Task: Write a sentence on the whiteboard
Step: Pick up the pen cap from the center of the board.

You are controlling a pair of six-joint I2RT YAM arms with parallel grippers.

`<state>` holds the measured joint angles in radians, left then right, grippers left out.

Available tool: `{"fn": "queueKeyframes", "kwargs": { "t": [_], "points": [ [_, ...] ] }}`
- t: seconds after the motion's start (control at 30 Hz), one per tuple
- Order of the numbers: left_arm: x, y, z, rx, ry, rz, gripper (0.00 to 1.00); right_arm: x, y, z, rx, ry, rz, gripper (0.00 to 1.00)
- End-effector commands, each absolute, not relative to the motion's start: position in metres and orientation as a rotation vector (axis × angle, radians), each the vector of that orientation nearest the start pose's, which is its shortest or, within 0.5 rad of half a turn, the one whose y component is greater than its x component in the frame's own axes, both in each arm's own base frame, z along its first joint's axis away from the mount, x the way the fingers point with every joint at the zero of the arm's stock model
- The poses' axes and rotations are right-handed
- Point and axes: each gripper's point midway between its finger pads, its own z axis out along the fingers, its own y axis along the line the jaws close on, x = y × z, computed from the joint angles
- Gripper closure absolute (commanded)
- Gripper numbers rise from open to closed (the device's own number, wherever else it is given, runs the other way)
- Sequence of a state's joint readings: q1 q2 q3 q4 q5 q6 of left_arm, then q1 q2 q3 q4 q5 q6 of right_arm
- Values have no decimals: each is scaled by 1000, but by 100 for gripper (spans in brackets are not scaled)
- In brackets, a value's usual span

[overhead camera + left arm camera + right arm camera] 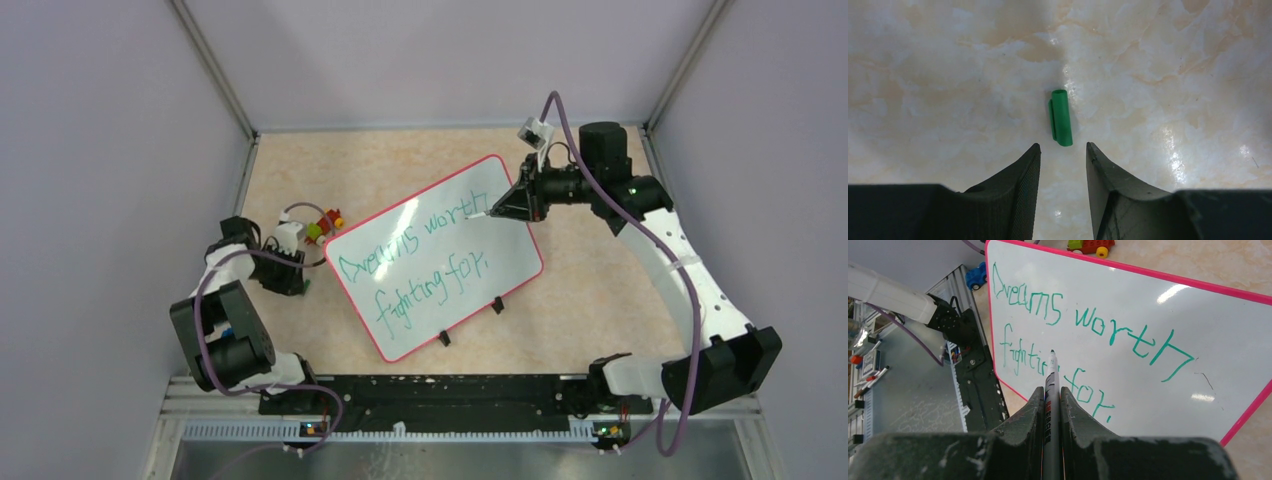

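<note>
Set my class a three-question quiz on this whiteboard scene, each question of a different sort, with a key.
1. Fill the gap: the sentence on the whiteboard is written in ___ ink.
2. True or false: the right gripper is shut on a marker whose tip points at the board.
3. Choose one: the green cap lies
A) on the whiteboard
B) on the table, just ahead of the left gripper, whose jaws stand apart
C) on the marker's tip

Key: 1 green; 2 true; 3 B.
</note>
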<state>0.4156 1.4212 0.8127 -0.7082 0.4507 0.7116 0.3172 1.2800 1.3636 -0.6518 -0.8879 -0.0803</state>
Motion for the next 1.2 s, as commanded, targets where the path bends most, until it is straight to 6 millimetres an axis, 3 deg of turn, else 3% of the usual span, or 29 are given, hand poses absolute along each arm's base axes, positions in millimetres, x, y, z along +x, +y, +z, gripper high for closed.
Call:
{"fn": "queueKeyframes", "kwargs": {
  "t": [0.0,0.27,0.53,0.83,0.97,1.17],
  "points": [
    [253,48,34,537,2605,-311,57,268,228,324,-908,1824,1075,100],
    [251,42,22,577,2623,-297,59,271,228,322,-904,1833,1068,100],
    [244,46,5,637,2673,-154,66,273,227,320,-898,1847,1059,100],
    [256,46,13,570,2684,-192,86,273,226,320,-905,1854,1050,100],
    [278,43,45,509,2609,-245,96,272,225,320,-909,1852,1038,100],
    [326,57,133,403,2429,-118,100,272,225,322,-913,1863,1041,100]
  ]
}}
